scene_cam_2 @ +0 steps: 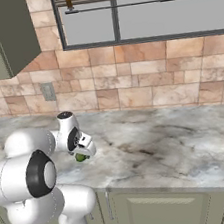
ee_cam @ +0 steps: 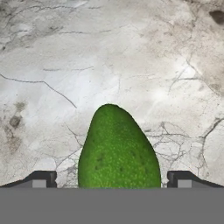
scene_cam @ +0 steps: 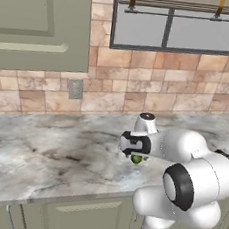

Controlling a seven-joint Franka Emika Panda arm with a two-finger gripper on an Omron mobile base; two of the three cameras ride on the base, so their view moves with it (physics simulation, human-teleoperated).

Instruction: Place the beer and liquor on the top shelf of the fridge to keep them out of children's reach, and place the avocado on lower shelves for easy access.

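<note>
Over the marbled counter [scene_cam: 41,153], avocado [ee_cam: 118,151] between parted jaws, clear of both fingertips [ee_cam: 41,179] in hand view; merely a green speck [scene_cam: 136,159] from the base.

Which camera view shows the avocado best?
The hand view: the avocado is large and central there, its spotted green skin plain between the fingertips. In both base views it is a small green spot under the hand, mostly covered.
</note>
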